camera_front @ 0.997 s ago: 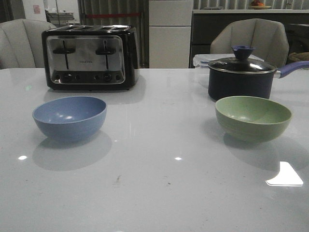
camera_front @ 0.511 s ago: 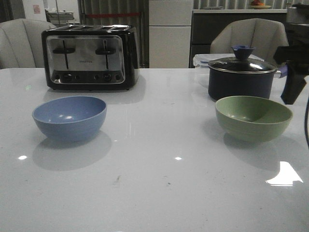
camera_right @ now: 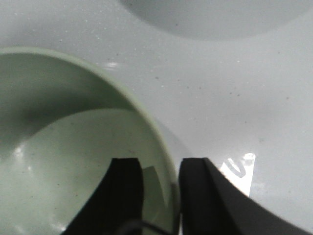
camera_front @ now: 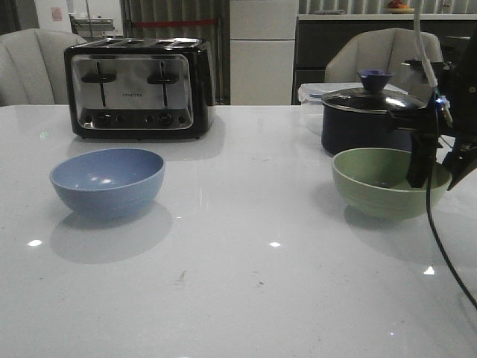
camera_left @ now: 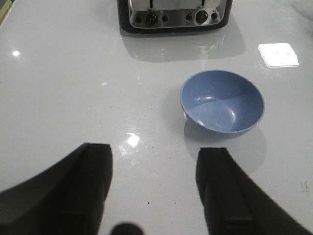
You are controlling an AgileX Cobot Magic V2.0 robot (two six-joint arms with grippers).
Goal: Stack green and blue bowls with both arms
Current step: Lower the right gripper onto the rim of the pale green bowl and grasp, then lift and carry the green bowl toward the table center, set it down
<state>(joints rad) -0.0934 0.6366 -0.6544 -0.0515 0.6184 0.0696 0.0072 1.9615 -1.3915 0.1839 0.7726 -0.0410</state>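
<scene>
The dusty blue bowl (camera_front: 108, 183) stands upright on the white table at the left. It also shows in the left wrist view (camera_left: 222, 103), ahead of my left gripper (camera_left: 156, 152), which is open, empty and above bare table. The left gripper is out of the front view. The pale green bowl (camera_front: 380, 186) stands at the right. My right gripper (camera_front: 440, 175) is open and straddles its right rim, one finger inside and one outside. The right wrist view shows the green bowl (camera_right: 73, 147) with its rim between the fingers of the right gripper (camera_right: 161, 164), with a gap left.
A black and chrome toaster (camera_front: 138, 86) stands behind the blue bowl, also in the left wrist view (camera_left: 173, 14). A dark lidded saucepan (camera_front: 373, 119) stands close behind the green bowl. A thin black cable (camera_front: 440, 239) hangs from the right arm. Chairs stand beyond the table.
The right arm has come in from the right and moved down onto the green bowl's right rim. Both bowls stay in place.
</scene>
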